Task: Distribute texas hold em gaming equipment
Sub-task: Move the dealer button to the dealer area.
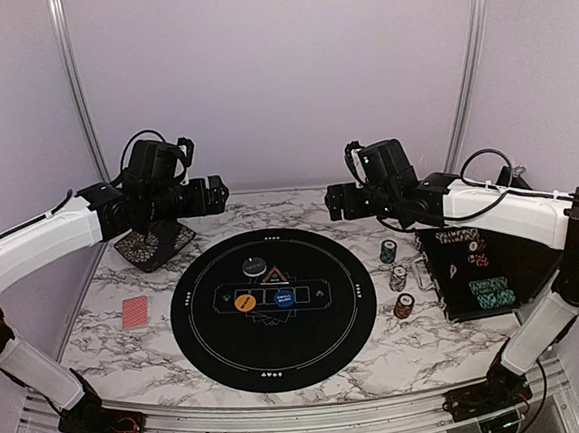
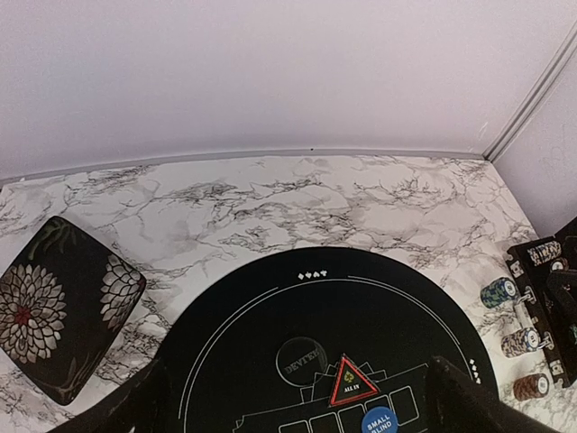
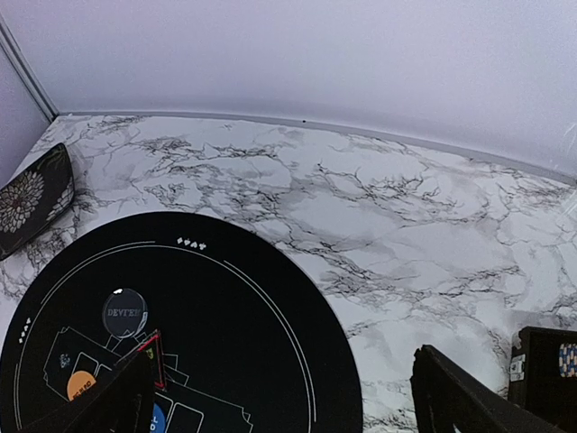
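On the round black mat (image 1: 277, 353) lie a dark-grey button (image 1: 252, 268), a black triangular marker (image 1: 273, 275), an orange button (image 1: 244, 302) and a blue button (image 1: 285, 299). A red-backed card deck (image 1: 136, 313) rests on the marble left of the mat. Three short chip stacks (image 1: 399, 277) stand right of the mat. My left gripper (image 1: 211, 195) hovers open above the mat's far left edge, holding nothing. My right gripper (image 1: 337, 202) hovers open above the far right edge, also holding nothing. In the left wrist view the marker (image 2: 350, 382) shows between the fingers (image 2: 469, 401).
A black chip case (image 1: 484, 271) lies open at the right, beside the chip stacks. A black flower-patterned box (image 1: 154, 242) sits at the back left under my left arm. Walls close the back and both sides.
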Motion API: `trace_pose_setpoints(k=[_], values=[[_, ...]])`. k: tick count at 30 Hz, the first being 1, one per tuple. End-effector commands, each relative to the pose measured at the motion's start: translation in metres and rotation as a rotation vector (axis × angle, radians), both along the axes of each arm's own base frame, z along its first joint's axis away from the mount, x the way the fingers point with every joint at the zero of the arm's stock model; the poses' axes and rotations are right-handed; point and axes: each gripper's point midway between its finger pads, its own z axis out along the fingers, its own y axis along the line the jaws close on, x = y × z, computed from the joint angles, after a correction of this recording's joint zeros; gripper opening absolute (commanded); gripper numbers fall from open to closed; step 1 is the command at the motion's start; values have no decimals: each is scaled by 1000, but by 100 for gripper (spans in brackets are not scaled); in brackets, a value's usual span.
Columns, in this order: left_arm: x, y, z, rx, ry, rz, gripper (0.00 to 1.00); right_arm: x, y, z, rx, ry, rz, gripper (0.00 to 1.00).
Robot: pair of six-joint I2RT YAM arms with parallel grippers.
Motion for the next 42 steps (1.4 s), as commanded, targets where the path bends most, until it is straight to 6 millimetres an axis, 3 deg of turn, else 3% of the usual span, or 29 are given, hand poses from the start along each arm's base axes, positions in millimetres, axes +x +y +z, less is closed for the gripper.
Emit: trace_pose_setpoints(k=[1, 8, 13, 17, 24, 31, 42], values=[[-6, 10, 5, 23, -8, 7, 99, 2, 9, 20, 11, -32, 19, 97], [-7, 12, 8, 20, -8, 5, 99, 1, 11, 17, -19, -20, 19, 97], [-9, 14, 9, 16, -9, 6, 99, 4, 27, 9, -57, 13, 54, 97], [-11, 16, 8, 13, -2, 8, 99, 8, 56, 1, -80, 48, 106, 96], [-20, 28, 3, 27, 8, 26, 99, 10, 121, -40, -129, 140, 231, 87], [-25, 44, 11, 35, -10, 54, 99, 10, 176, -79, -116, 181, 363, 81], [-29, 54, 18, 32, -16, 69, 99, 17, 218, -132, -167, 230, 471, 76]])
